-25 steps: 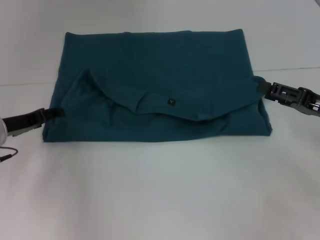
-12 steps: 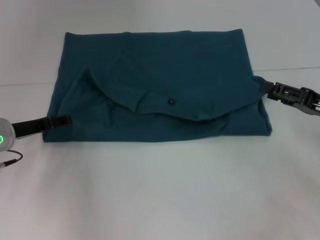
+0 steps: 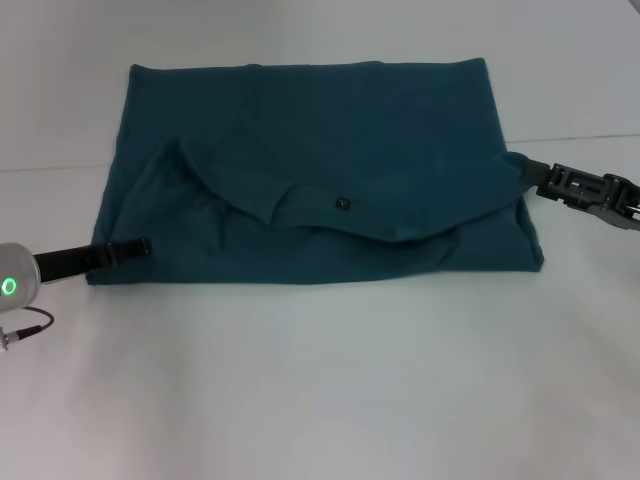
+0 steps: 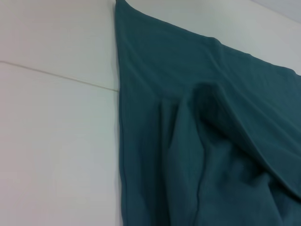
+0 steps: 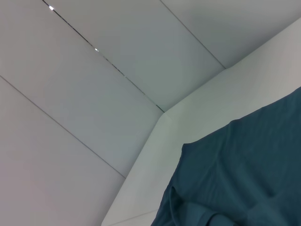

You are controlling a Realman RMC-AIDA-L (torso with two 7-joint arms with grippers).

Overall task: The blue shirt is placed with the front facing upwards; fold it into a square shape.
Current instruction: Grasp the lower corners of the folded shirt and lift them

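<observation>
Blue shirt (image 3: 310,165) folded to a wide rectangle on the white bench (image 3: 320,380), toward its far edge.
Left claw (image 3: 125,248) lies low over the shirt's near-left corner, wide open; right claw (image 3: 535,180) is clamped on a pinch of fabric at the shirt's right edge.
</observation>
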